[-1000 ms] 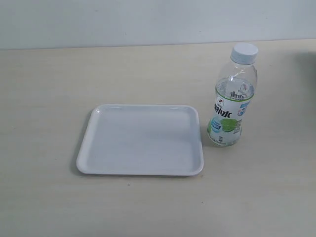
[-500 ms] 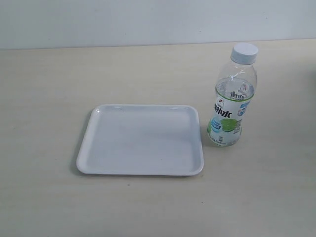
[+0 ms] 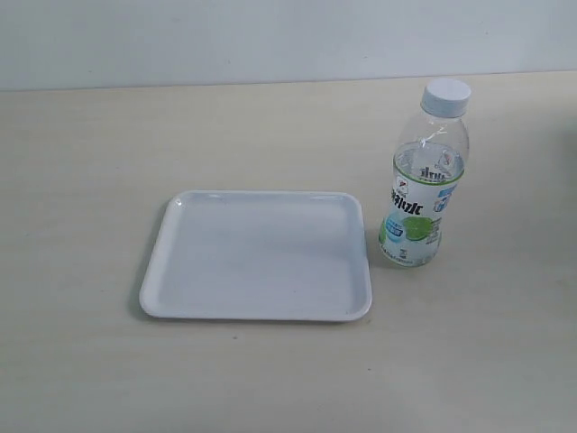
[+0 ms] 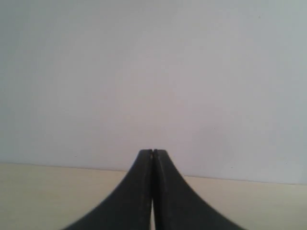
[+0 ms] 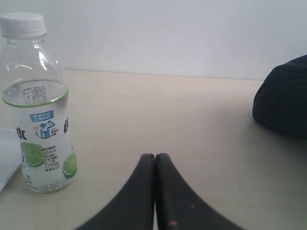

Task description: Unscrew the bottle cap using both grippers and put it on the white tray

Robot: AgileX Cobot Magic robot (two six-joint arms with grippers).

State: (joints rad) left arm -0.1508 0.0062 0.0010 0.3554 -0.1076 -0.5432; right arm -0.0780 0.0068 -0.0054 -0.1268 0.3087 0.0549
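Note:
The bottle [image 3: 421, 194] stands upright on the table just right of the white tray [image 3: 257, 255], with the bottle cap [image 3: 447, 95] screwed on its neck. The right wrist view also shows the bottle [image 5: 39, 120] and its cap [image 5: 22, 23], a little way off to one side of my right gripper [image 5: 154, 157], which is shut on nothing. My left gripper [image 4: 152, 152] is shut too, empty, facing a pale wall over the table edge. Neither gripper appears in the exterior view.
A dark rounded object [image 5: 283, 98] lies on the table at the edge of the right wrist view. A corner of the white tray [image 5: 5, 158] shows beside the bottle there. A pale wall [image 3: 270, 41] backs the beige table [image 3: 270, 379].
A faint dark shape at the right edge of the exterior view has slipped out of sight. Bottle and tray have not moved.

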